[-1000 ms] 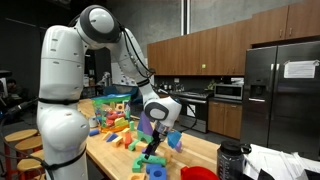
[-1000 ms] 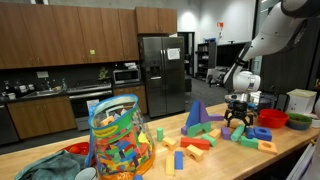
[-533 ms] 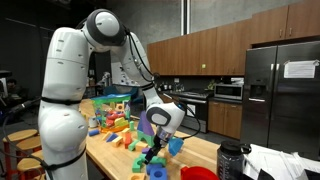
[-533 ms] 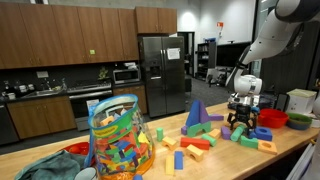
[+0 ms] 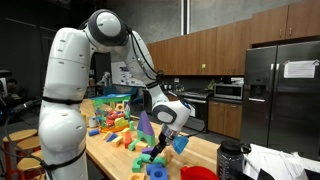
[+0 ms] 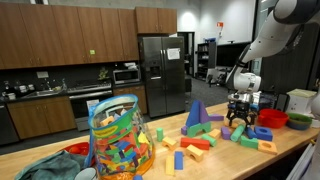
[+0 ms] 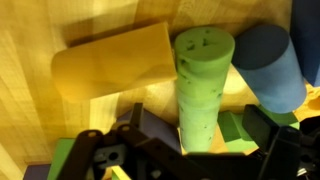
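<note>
The gripper (image 6: 240, 122) hangs with its jaws spread wide and nothing in them, straddling a green cylinder (image 7: 203, 85) on the wooden tabletop (image 7: 30, 40). A yellow block (image 7: 115, 65) sits just beside the cylinder on one side and a blue cylinder (image 7: 268, 62) crowds the other. In an exterior view, a purple wedge (image 6: 195, 114) and loose blocks (image 6: 205, 145) lie near, a clear bag (image 6: 118, 140) well apart is stuffed with blocks, and a red bowl (image 6: 274, 118) sits close by, its inside hidden.

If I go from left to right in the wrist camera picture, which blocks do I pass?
yellow block → green cylinder → blue block
</note>
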`<action>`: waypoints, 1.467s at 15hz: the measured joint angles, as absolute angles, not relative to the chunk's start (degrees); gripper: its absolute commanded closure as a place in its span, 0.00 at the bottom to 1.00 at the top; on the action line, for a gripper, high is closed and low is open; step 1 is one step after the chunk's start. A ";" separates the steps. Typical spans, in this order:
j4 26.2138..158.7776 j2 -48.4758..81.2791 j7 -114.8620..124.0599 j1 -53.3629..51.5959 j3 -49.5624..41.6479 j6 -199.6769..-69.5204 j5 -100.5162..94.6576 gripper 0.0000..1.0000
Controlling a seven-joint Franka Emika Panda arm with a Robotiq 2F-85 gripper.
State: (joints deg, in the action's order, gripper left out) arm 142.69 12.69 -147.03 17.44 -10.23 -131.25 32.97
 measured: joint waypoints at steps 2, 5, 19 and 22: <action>142.60 12.69 -147.03 17.45 -10.23 -131.07 32.97 0.00; 142.50 12.71 -147.03 17.49 -10.23 -130.51 32.97 0.00; 137.22 16.95 -149.00 22.92 -8.18 -123.12 33.54 0.00; 135.73 17.77 -148.98 24.60 -5.98 -121.96 33.54 0.00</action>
State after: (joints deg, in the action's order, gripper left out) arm 135.73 17.77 -148.98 24.60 -5.98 -121.96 33.54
